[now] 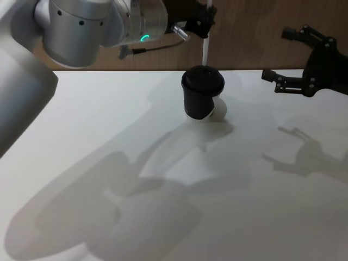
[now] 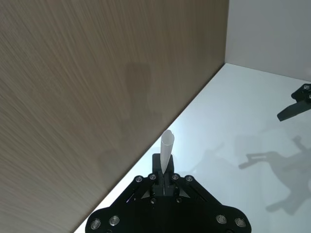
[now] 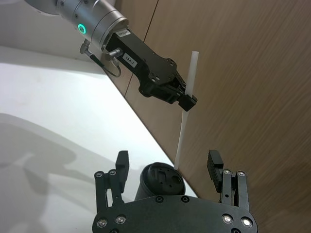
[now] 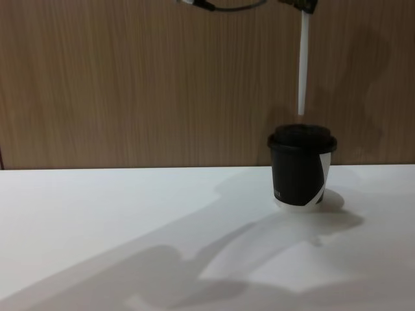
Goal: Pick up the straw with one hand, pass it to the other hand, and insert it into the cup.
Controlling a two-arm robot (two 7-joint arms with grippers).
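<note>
The white straw (image 1: 205,50) hangs upright in my left gripper (image 1: 206,22), which is shut on its upper part; this arm has a silver wrist with a green ring light. The straw's (image 4: 303,65) lower end stands a little above the domed lid of the black cup (image 4: 300,167). The cup (image 1: 202,92) stands on the white table near the back wall. My right gripper (image 1: 275,54), black and boxy, is open and holds nothing, off to the right of the cup. In the right wrist view its fingers (image 3: 122,160) frame the cup (image 3: 160,180), with the straw (image 3: 187,116) beyond.
A wood-grain wall (image 1: 261,22) runs close behind the cup along the table's (image 1: 109,136) far edge. Large arm shadows lie across the white surface in front.
</note>
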